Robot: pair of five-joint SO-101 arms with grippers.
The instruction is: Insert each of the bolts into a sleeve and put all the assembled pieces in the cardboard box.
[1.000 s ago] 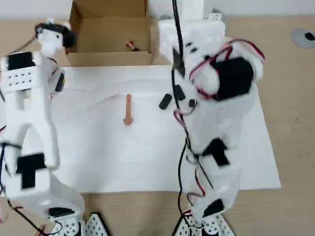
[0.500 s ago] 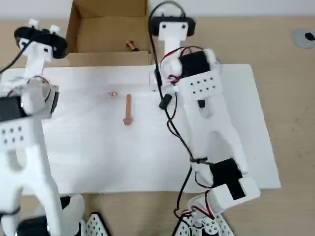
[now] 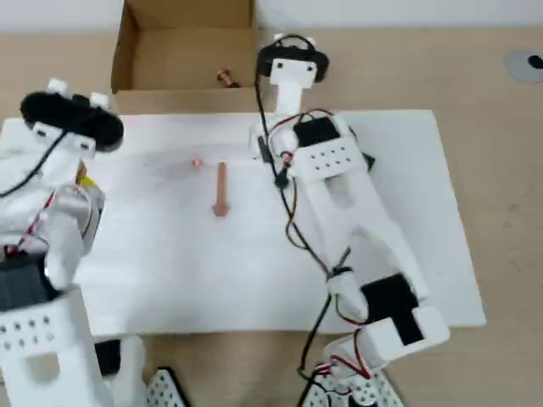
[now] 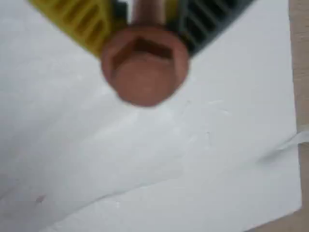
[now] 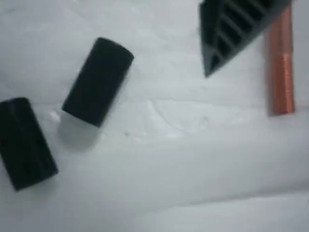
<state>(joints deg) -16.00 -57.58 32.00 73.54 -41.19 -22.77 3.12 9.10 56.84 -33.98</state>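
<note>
Cardboard box: far edge of the surface, one assembled piece inside.
Loose bolt: copper-coloured, flat on the white sheet.
Left tool: clamped on a held bolt above the sheet.
Sleeves: two, black, apart, near the loose bolt.
Right tool: empty.

No text, label, number or sign is legible anywhere. Cardboard box walls are plain brown; the white sheet on the desk is unmarked. The bolt head clamped in the left hand shows a bare hex recess, no stamp.
</note>
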